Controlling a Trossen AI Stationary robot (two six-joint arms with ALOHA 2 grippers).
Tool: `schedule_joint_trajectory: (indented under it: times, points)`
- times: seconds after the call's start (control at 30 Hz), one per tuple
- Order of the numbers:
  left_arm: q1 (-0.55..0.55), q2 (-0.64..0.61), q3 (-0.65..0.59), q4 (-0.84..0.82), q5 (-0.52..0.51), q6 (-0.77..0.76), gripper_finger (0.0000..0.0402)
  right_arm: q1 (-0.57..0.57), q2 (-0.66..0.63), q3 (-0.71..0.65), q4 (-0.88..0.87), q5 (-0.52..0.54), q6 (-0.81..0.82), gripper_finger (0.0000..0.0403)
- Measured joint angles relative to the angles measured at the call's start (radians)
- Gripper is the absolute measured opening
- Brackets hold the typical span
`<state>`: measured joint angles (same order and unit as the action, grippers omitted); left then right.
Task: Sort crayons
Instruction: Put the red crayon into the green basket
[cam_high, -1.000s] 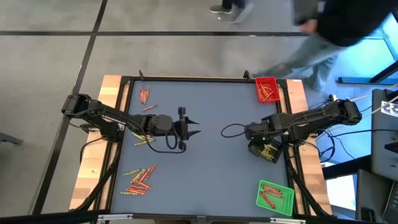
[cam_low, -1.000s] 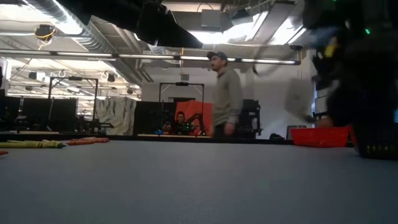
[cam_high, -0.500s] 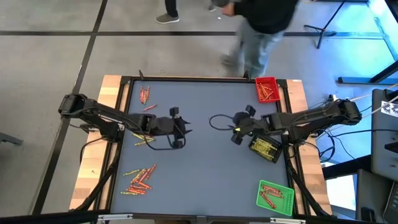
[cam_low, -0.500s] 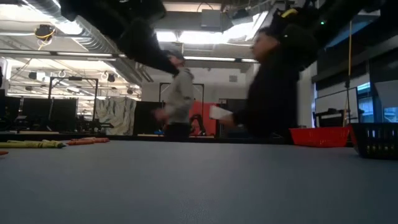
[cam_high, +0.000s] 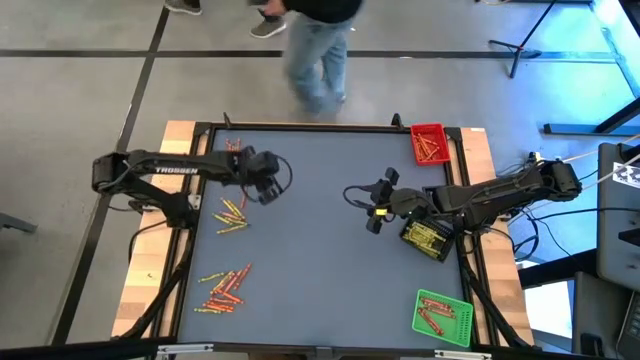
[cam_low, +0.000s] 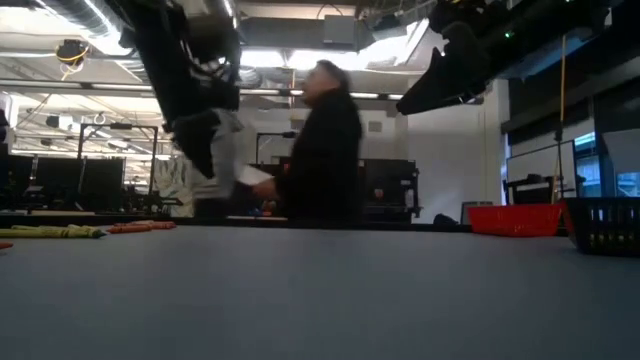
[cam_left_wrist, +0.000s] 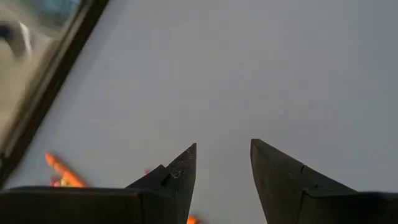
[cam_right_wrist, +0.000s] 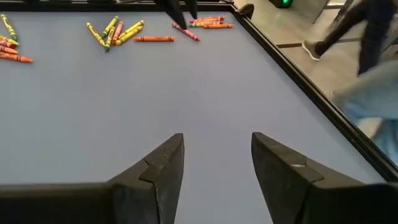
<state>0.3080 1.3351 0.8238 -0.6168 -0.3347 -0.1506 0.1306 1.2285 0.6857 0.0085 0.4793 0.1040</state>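
From above, the left gripper (cam_high: 268, 186) has swung away from the table's middle to the far-left part, beside the loose scatter of thin red, orange and yellow wax crayons (cam_high: 231, 212). The right gripper (cam_high: 375, 207) has come out from over the black mesh tray (cam_high: 428, 238) toward the centre. That suggests a drop-off is done and the left arm is lining up another pick. More crayons lie near the front left (cam_high: 222, 288), and sorted ones sit in the red tray (cam_high: 430, 144) and green tray (cam_high: 442, 315).

In the low view both arms hang above the grey tabletop (cam_low: 320, 290); a blurred person passes behind.

The left wrist view shows fingers apart and empty, an orange crayon (cam_left_wrist: 64, 172) close by, probably the target.

The right wrist view shows fingers apart, holding nothing.
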Motion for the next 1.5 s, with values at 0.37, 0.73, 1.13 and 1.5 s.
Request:
schedule_joint_trajectory:
  times: [0.37, 0.73, 1.13, 1.5]
  points:
    - [0.273, 0.030, 0.000, -0.115, 0.132, 0.094, 0.0135, 0.000, 0.000, 0.000, -0.002, 0.000, -0.005, 0.0186]
    - [0.385, 0.191, 0.000, -0.147, 0.153, 0.214, 0.0135, 0.000, 0.000, 0.000, -0.003, 0.000, -0.005, 0.0186]
    - [0.472, 0.263, -0.001, -0.138, 0.225, 0.285, 0.0135, 0.000, 0.000, 0.000, -0.003, 0.000, -0.005, 0.0186]
    - [0.494, 0.303, 0.002, -0.135, 0.259, 0.345, 0.0057, 0.000, 0.000, 0.000, -0.006, -0.001, -0.005, 0.0186]
